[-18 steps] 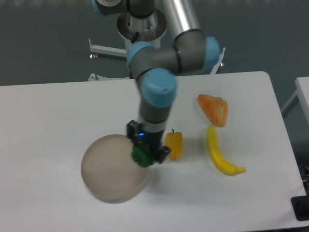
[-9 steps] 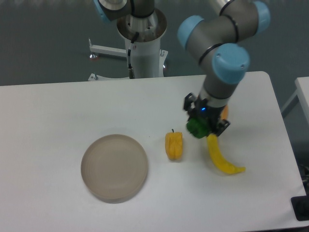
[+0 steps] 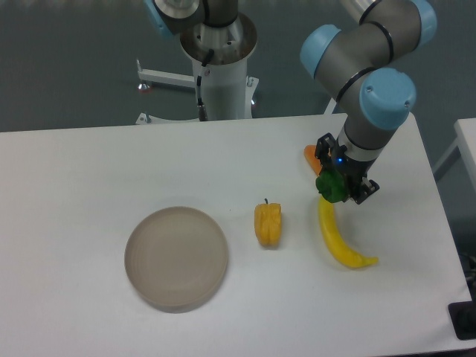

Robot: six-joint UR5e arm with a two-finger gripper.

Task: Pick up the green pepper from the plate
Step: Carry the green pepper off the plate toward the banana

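Nearest the camera, the plate [image 3: 175, 257] sits bare at the front left of the table [image 3: 89, 186]; nothing lies in it. Just right of it, apart from the rim, stands the yellow pepper [image 3: 268, 224], and further right the banana [image 3: 341, 244] lies lengthwise on the tabletop.

Behind the banana's upper end, the gripper [image 3: 338, 186] hangs over the table with its jaws clamped on the green pepper [image 3: 332, 186], which shows as a dark green lump between the black fingers, above the banana's tip and in front of the orange piece [image 3: 312, 157], now mostly hidden by the wrist.

The pick itself looks done: the pepper is off the plate and carried well to the right. The step in hand seems to be transport. The next move likely calls for a steady grip and a spot free of the banana and the orange piece, should the pepper be set down.

Against half a second ago, the gripper and pepper have shifted a little further right and slightly back, from left of the banana's tip to directly over it. A second ago, the pepper was at the plate's right rim.
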